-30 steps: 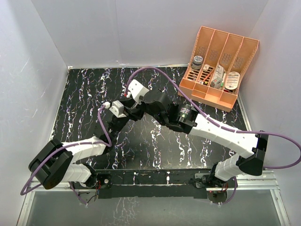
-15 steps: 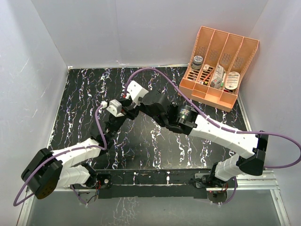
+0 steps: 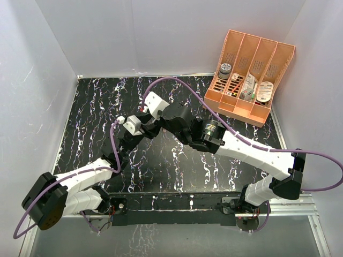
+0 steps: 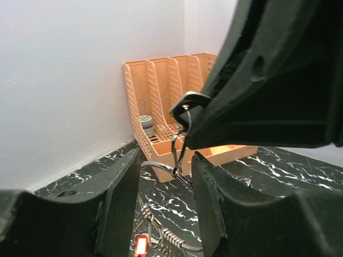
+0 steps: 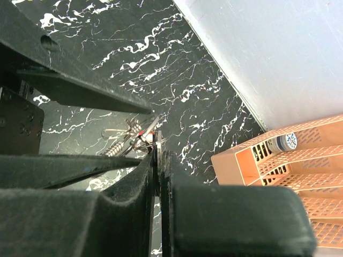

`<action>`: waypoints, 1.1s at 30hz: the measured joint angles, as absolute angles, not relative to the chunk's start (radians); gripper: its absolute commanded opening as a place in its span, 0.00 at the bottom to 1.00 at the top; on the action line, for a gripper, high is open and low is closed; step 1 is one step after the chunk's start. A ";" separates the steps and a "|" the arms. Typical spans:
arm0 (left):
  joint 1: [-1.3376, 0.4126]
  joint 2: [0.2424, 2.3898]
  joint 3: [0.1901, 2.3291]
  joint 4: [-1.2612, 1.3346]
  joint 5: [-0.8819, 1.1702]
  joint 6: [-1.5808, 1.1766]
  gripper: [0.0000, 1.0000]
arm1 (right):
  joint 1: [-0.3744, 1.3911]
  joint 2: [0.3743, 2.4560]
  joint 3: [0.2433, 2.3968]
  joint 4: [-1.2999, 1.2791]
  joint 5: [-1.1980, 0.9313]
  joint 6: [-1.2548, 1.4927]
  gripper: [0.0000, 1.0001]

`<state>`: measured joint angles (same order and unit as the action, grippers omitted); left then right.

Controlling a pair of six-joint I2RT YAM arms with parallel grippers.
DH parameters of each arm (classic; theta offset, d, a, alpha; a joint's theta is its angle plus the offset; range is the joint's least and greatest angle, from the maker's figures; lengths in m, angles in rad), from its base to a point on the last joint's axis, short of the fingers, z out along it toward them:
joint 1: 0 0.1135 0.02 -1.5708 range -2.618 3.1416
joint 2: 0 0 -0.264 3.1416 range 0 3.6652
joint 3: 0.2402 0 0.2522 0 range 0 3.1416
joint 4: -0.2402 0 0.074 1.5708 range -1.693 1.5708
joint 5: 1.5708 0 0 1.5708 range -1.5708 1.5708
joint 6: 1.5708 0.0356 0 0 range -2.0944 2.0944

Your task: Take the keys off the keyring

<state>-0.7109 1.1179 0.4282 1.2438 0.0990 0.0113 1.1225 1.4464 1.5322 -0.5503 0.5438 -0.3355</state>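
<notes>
In the left wrist view the keyring [image 4: 163, 170], a thin silver wire ring, hangs between my left gripper's open fingers [image 4: 120, 203]. Keys dangle from it at the bottom, one with a red head [image 4: 141, 246]. My left gripper [image 4: 166, 156] is open around the ring and does not grip it. My right gripper [image 4: 185, 104] is shut on a flat metal key on the ring. In the right wrist view its fingertips [image 5: 158, 143] pinch a thin metal edge, with the other keys [image 5: 126, 140] just beyond. In the top view both grippers [image 3: 142, 121] meet and hide the keys.
An orange divided organiser [image 3: 249, 75] holding small items stands at the back right, and also shows in the left wrist view [image 4: 161, 91] and the right wrist view [image 5: 289, 160]. White walls close the table's left, back and right sides. Purple cables loop over both arms.
The left arm's elbow has swung down and to the left while its gripper stayed at the right gripper. The right arm has barely moved.
</notes>
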 measured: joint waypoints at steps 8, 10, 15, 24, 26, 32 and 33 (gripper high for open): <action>-0.710 1.078 0.432 1.168 0.162 0.015 0.48 | 1.124 1.446 1.534 -0.551 0.548 -0.336 0.00; -0.710 1.061 0.432 1.148 0.165 0.007 0.50 | 1.124 1.446 1.539 -0.553 0.551 -0.337 0.00; -0.710 0.984 0.432 1.076 0.172 -0.023 0.58 | 1.125 1.446 1.562 -0.557 0.559 -0.339 0.00; -0.710 0.924 0.485 0.975 0.154 -0.050 0.59 | 1.140 1.515 1.700 -0.618 0.600 -0.389 0.00; -0.710 0.924 0.488 0.968 0.152 -0.053 0.59 | 1.151 1.565 1.767 -0.673 0.642 -0.411 0.00; -0.710 0.925 0.466 1.006 0.100 -0.064 0.58 | 1.174 1.679 1.856 -0.801 0.747 -0.445 0.00; -0.710 0.925 0.453 1.024 0.081 -0.064 0.58 | 1.177 1.685 1.856 -0.813 0.754 -0.446 0.00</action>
